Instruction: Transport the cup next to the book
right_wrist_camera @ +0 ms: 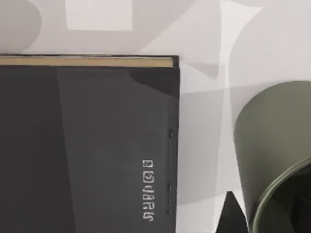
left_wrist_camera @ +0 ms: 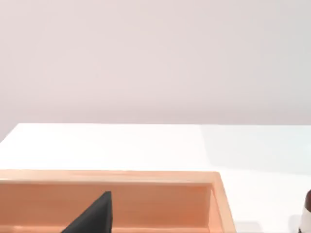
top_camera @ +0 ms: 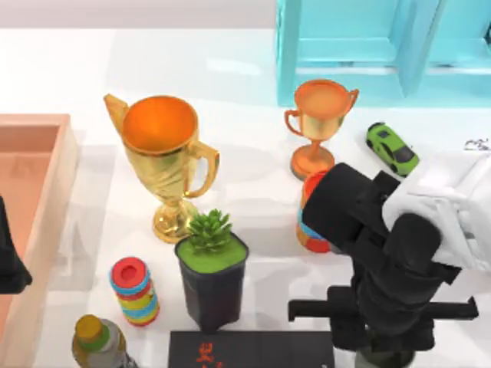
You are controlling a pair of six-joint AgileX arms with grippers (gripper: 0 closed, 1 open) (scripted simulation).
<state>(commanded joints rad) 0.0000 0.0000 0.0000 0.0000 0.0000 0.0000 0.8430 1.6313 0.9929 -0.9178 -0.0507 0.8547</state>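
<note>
book (top_camera: 253, 349) cover, top view: we are seeing small red characters near its upper edge, too small to read | book (right_wrist_camera: 87, 145) cover, right wrist view: we are seeing a short column of pale characters near its edge, not legible | we are reading no other text

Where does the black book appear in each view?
Top view: the book lies at the bottom edge, below the plant pot.
Right wrist view: the book lies flat, seen close up.
Left wrist view: faces the wooden tray instead.
Shared landmark: the white table.
</note>
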